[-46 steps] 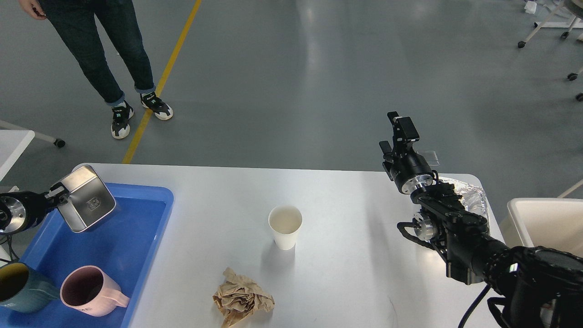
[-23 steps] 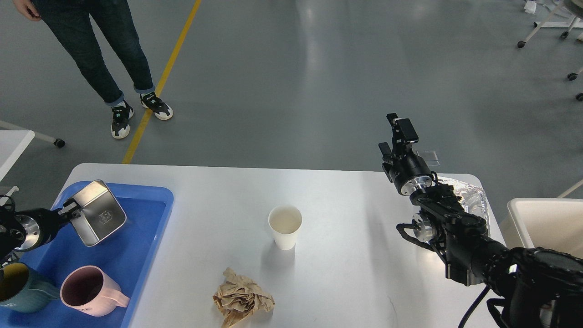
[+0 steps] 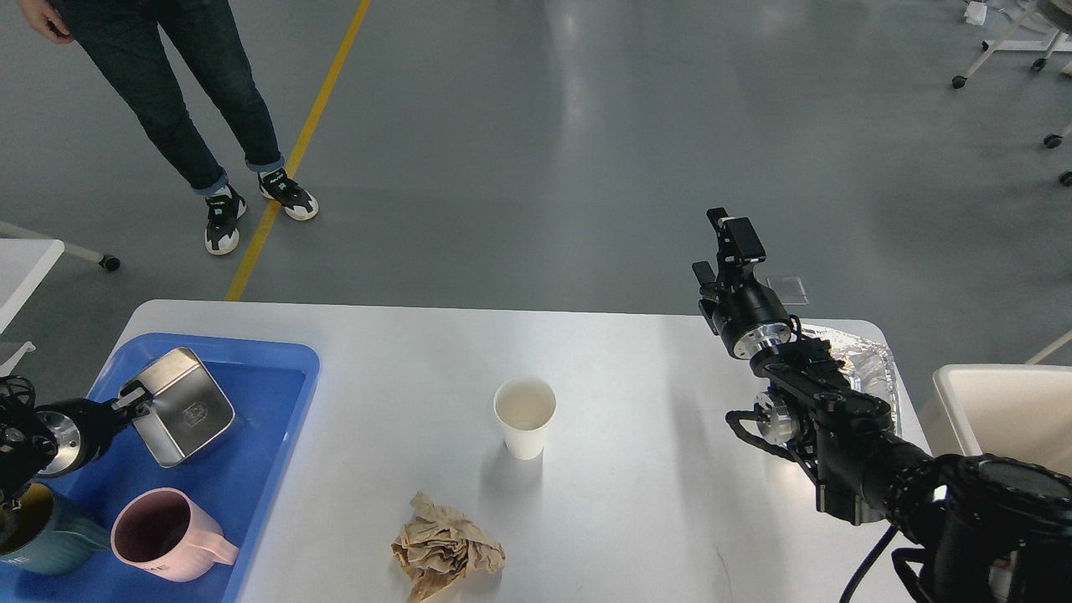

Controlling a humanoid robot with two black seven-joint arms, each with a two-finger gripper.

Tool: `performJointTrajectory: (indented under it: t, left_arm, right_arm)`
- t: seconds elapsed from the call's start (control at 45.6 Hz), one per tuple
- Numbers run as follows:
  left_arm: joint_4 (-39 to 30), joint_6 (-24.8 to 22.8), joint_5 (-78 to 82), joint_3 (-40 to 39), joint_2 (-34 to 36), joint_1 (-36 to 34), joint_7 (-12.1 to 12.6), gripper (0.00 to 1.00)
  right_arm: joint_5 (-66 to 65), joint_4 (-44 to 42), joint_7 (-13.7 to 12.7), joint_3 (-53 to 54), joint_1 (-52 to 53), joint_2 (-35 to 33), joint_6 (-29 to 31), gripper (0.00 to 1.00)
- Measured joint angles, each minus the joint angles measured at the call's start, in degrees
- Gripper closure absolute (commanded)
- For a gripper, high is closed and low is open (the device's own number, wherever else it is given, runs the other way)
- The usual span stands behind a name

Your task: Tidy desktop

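A: Left gripper status?
B: Opening to let go of the rim of the steel box. Box tilted, open side facing the camera, over the far part of the blue tray. Can't tell if its bottom edge touches the tray floor.

A: What else is in the tray?
B: Pink mug near edge, handle pointing right. Teal mug just left of it, partly hidden by the left arm.

A: Right gripper?
B: Raised past the far edge of the desktop, pointing up and away. Holding nothing. Fingers seen dark and nearly end-on, but apart.

A: Desktop?
B: White, fills the lower frame. Tray on its left end. Paper cup upright near the middle. Crumpled brown paper nearer the camera, left of the cup, apart from it. Foil tray at the far right corner, mostly hidden behind the right arm.

A: Off the desk?
B: White bin just right of it. Person standing on the grey floor beyond the left corner, by a yellow line. Corner of another white table at far left.
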Motion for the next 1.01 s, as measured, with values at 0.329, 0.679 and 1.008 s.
performJointTrajectory:
  t: [0.329, 0.679, 1.008]
  left_arm:
    - [0.03, -0.17, -0.8, -0.27, -0.28, -0.05, 0.37, 0.21]
    - [-0.67, -4.73, -5.17, -0.97, 2.42, -6.88, 0.46, 0.03]
    - [-5.56, -21.97, -8.08, -5.22, 4.89, -20.12, -2.21, 0.03]
  right_arm:
    - [0.0, -0.04, 0.0, 0.0, 0.0, 0.02, 0.0, 0.0]
    - [0.0, 0.16, 0.0, 0.0, -0.03, 0.02, -0.25, 0.0]
    - [0.0, 0.42, 0.0, 0.0, 0.59, 0.4, -1.21, 0.0]
